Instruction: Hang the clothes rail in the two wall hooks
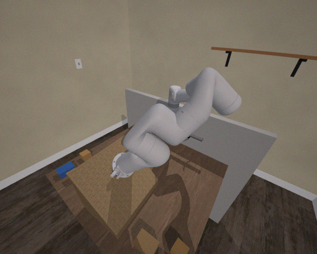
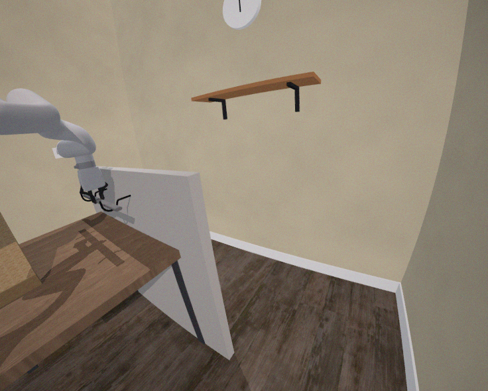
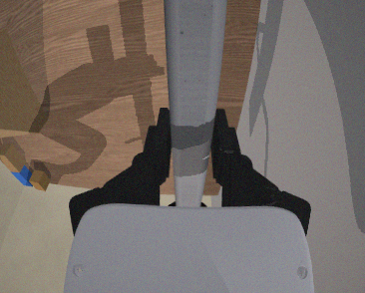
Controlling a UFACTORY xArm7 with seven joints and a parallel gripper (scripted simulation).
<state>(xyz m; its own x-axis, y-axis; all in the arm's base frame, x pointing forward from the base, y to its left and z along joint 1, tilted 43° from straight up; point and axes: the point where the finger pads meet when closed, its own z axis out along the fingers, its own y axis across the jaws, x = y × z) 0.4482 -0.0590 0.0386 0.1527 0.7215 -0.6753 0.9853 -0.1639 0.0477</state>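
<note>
A beige-walled room with a dark plank floor and white skirting holds a wooden counter (image 2: pixel 122 260), and a grey wall panel (image 2: pixel 175 228) stands upright along the counter's far edge. On the room wall behind, a wooden shelf (image 2: pixel 256 86) sits on two black brackets, with the lower part of a round white clock (image 2: pixel 241 14) above it, and a light switch plate (image 1: pixel 78 63) is fixed to the left wall. A raised lighter wooden block (image 1: pixel 105 185) on the counter carries the white arm's round base (image 1: pixel 115 165). Small blue (image 1: pixel 64 169) and tan (image 1: pixel 85 154) blocks lie at the counter's left edge, and two more tan blocks (image 1: pixel 145 242) at its near edge.

The arm folds over towards the panel, its hand (image 3: pixel 191 146) pointing down just in front of the panel face. The black fingers are closed on the grey clothes rail (image 3: pixel 191 57), gripping it on both sides near one end, so the bar runs away from the hand along the panel. In the exterior view the rail (image 2: pixel 122 215) hangs above the counter, close to the panel, at the level of two black wall hooks (image 2: pixel 123 199); one hook shows clearly by the rail, while the other is largely hidden behind the hand. Whether the rail already rests in the hooks cannot be told. In the top view only the rail's right end (image 1: pixel 197 137) pokes out from behind the arm.
</note>
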